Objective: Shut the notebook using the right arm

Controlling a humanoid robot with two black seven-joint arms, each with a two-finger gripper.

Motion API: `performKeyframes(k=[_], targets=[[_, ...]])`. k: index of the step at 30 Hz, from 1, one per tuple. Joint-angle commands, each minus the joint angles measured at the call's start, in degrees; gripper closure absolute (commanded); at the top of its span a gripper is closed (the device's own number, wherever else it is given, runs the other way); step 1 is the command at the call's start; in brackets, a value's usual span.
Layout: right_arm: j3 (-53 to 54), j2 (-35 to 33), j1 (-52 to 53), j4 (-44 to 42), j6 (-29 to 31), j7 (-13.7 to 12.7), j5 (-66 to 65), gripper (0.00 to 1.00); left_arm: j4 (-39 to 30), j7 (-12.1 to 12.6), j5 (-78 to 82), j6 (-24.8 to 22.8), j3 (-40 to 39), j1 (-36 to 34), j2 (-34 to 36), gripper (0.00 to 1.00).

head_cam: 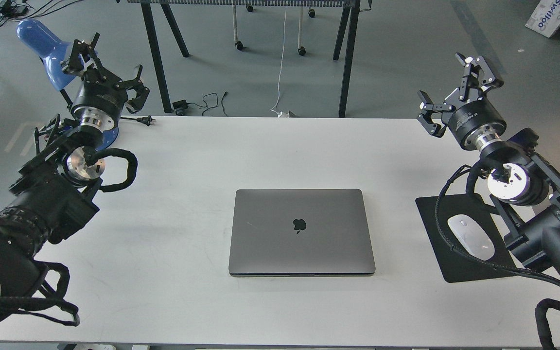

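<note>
— Two arms, one desk; listing near to far. Item first?

— Lying shut at the middle of the white table (173,301), nearest the front edge: the notebook (302,232), lid down flat, apple logo facing up, no keyboard or screen showing. Judging the closing as already done.

— Touching anything?

— Nothing. Sitting well apart from both arms, squared to the table edge.

— Next item, to the right?

— Resting on a black mouse pad (435,214): a white mouse (470,236), partly crossed by the right arm's corrugated cable. Lying beside the notebook, likely placed for ordinary desk use, not for the task.

— The right arm itself?

— Entering from the lower right, rising over the mouse pad. Ending in the right gripper (447,92), raised above the far right part of the table, fingers spread wide, grasping nothing. Reading as in motion but clear of the lid, so nothing presses on it.

— And the left?

— Coming in from the lower left. Left gripper (107,63) hovering near the far left corner, fingers spread apart, carrying nothing. Keeping out of the way, by the look of it, as the task names only the other arm.

— Farthest entries?

— Standing just behind the left gripper: a blue lamp (42,41). Beyond the table: black trestle legs (156,63), a white cable (282,58) trailing to the floor.
</note>
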Motion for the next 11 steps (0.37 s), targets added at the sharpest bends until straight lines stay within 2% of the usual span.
performKeyframes(k=[1, 11], targets=[[0.2, 0.2, 2.9, -5.8, 2.0, 0.3, 4.8, 0.00, 0.0, 0.0, 0.0, 0.0, 0.0, 0.0, 0.0, 0.00], [-0.2, 0.0, 4.3, -7.4, 2.1, 0.3, 4.8, 0.00, 0.0, 0.0, 0.0, 0.0, 0.0, 0.0, 0.0, 0.00]])
